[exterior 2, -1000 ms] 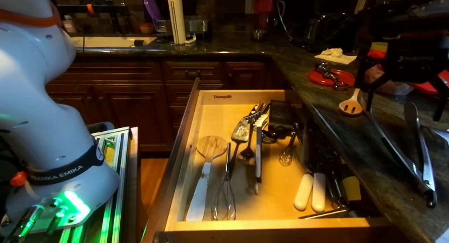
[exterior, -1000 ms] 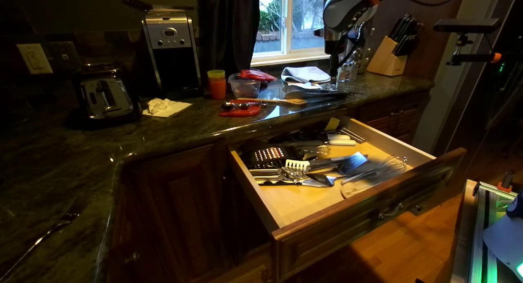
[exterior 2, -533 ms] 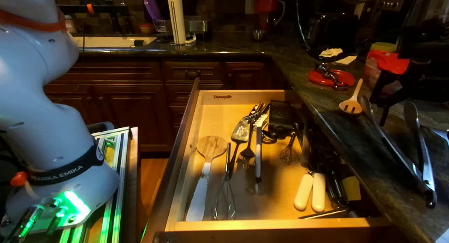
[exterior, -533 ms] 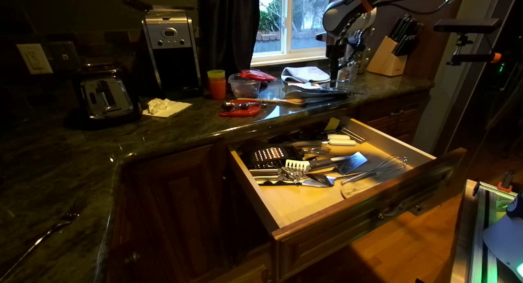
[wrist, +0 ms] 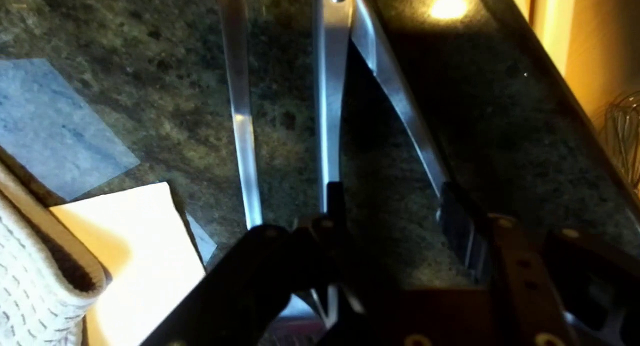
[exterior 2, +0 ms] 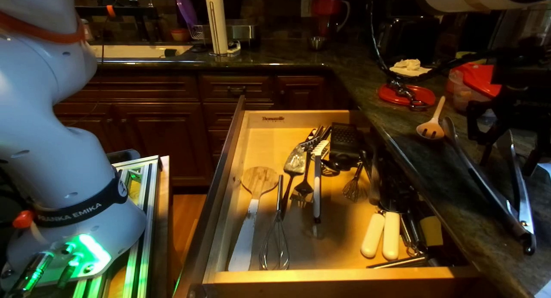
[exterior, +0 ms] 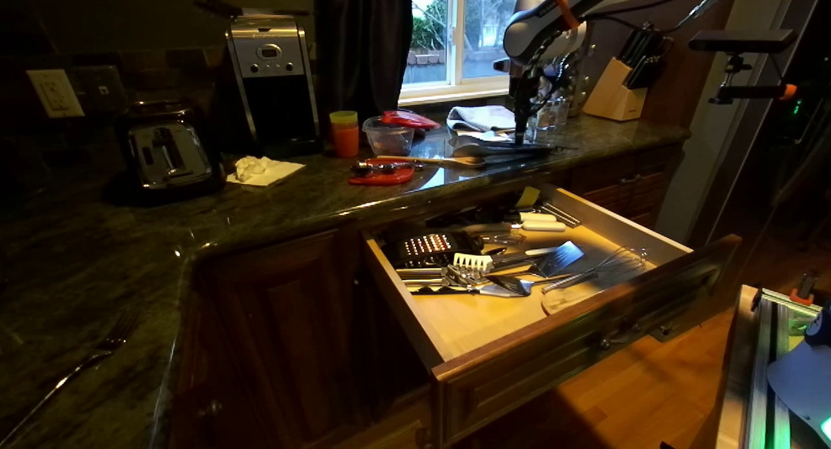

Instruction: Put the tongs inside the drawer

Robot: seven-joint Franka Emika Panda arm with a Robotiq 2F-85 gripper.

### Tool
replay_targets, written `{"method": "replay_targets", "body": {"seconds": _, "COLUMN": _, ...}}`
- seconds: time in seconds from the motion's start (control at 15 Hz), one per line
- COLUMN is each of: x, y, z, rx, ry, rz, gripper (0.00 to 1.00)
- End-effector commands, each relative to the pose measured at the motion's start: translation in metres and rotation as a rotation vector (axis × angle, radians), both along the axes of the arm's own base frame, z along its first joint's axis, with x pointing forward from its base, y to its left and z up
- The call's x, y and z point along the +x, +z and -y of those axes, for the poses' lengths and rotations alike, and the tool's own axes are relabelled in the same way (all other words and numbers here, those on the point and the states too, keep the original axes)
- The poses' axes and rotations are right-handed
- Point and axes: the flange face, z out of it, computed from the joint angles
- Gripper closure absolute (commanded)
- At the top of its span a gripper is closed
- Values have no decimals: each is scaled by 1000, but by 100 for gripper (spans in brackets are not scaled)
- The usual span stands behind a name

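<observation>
Dark and speckled, dimly lit, the counter (exterior: 260, 206) runs beneath a window (exterior: 454, 40), with a knife block (exterior: 613, 89) near one end. On it, close to the edge, lie the tongs (wrist: 332, 86), silvery and spread into a V from their rivet, outside the drawer (exterior 2: 267, 149). Over them the gripper (wrist: 392, 206) points down, its jaws apart; in the wrist view each jaw overlaps one arm of the tongs, though whether they touch I cannot tell. Beside the tongs runs a slim metal strip (wrist: 245, 136), and past it a white sheet (wrist: 145, 251) shows next to a folded towel (wrist: 35, 286). In an exterior view a slotted wooden spoon (exterior 2: 431, 128) lies near the tip of one tong arm. Lower down, the drawer is pulled out, pale wood inside, holding a black grater (exterior 2: 343, 141), a whisk (exterior 2: 280, 203), a round-headed wooden utensil (exterior 2: 260, 179) and two white handles (exterior 2: 373, 235).
</observation>
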Motion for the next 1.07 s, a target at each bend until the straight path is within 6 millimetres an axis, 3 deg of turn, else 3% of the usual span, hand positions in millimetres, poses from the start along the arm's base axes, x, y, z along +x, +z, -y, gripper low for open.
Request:
{"method": "replay_targets", "body": {"seconds": 0.0, "x": 11, "y": -6, "z": 9, "rx": 21, "ry": 17, "rz": 23, "gripper": 52}}
{"method": "replay_targets", "body": {"seconds": 0.13, "x": 12, "y": -8, "z": 13, "rx": 24, "ry": 17, "rz": 28, "gripper": 46}}
{"method": "replay_targets", "body": {"seconds": 0.4, "x": 15, "y": -14, "z": 23, "rx": 23, "ry": 14, "rz": 36, "gripper": 44}}
{"method": "replay_targets", "body": {"seconds": 0.6, "x": 15, "y": -21, "z": 28, "rx": 26, "ry": 10, "rz": 34, "gripper": 48}}
{"method": "replay_targets", "body": {"seconds": 0.73, "x": 16, "y": -26, "z": 28, "rx": 33, "ry": 14, "rz": 29, "gripper": 53}}
{"method": "replay_targets", "body": {"seconds": 1.0, "x": 16, "y": -36, "z": 27, "rx": 35, "ry": 31, "rz": 25, "gripper": 83}}
